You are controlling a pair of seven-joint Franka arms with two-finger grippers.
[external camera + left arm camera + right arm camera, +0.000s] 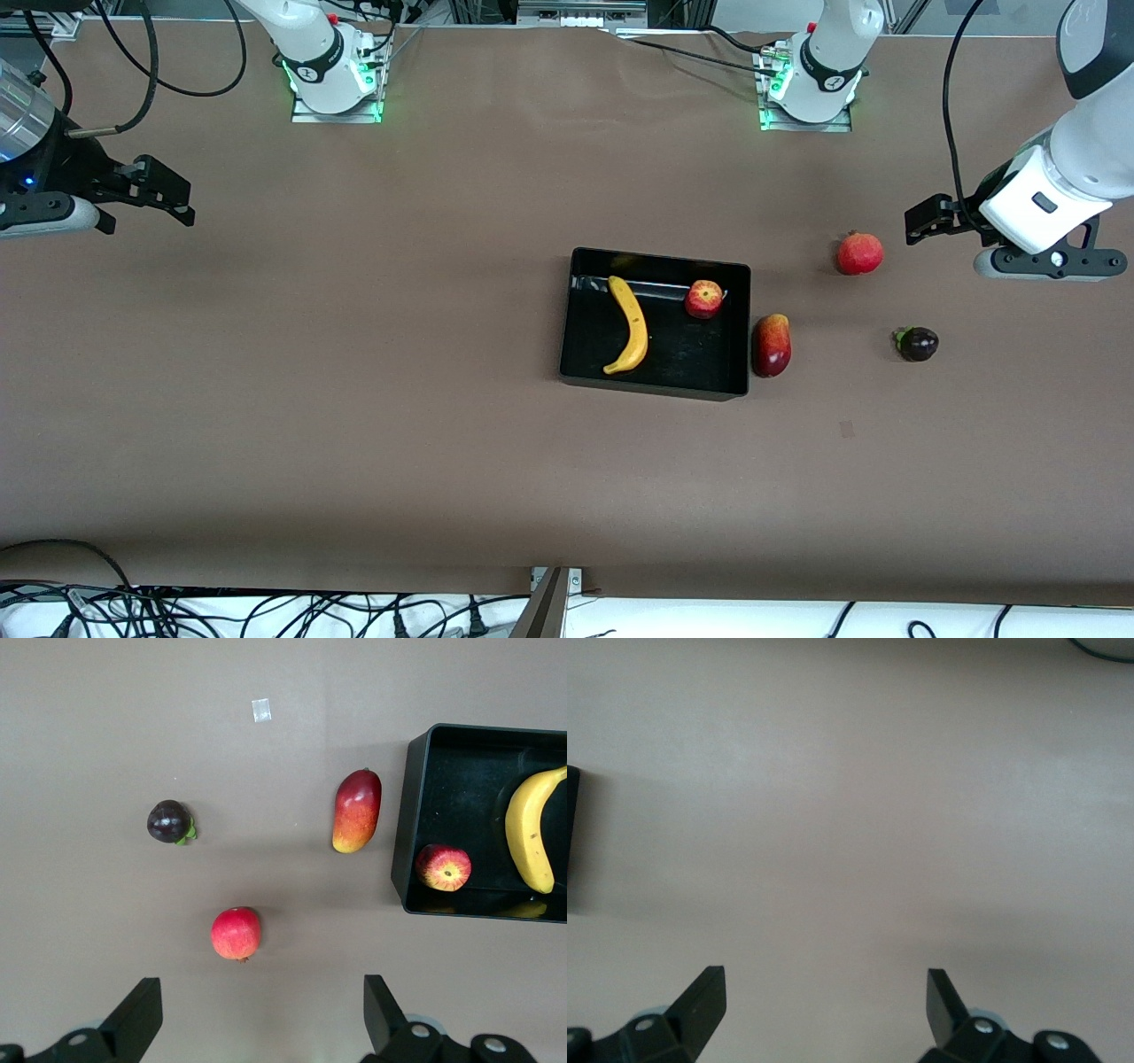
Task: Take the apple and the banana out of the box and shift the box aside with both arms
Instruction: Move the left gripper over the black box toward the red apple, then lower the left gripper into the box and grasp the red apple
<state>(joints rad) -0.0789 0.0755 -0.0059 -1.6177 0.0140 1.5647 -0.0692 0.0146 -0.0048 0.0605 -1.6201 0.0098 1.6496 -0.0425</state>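
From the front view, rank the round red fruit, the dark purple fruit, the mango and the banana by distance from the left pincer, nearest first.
Left pincer is open over bare table at the left arm's end.
1. Round red fruit, on the table nearest the pincer.
2. Dark purple fruit, nearer the front camera; close to the first, but a little farther.
3. Mango, beside the black box.
4. Banana, in the box.

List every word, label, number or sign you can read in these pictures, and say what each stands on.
None can be read.
The small pale tag on the table shows no legible writing.
The dark marks on both arm bases are too small to read.
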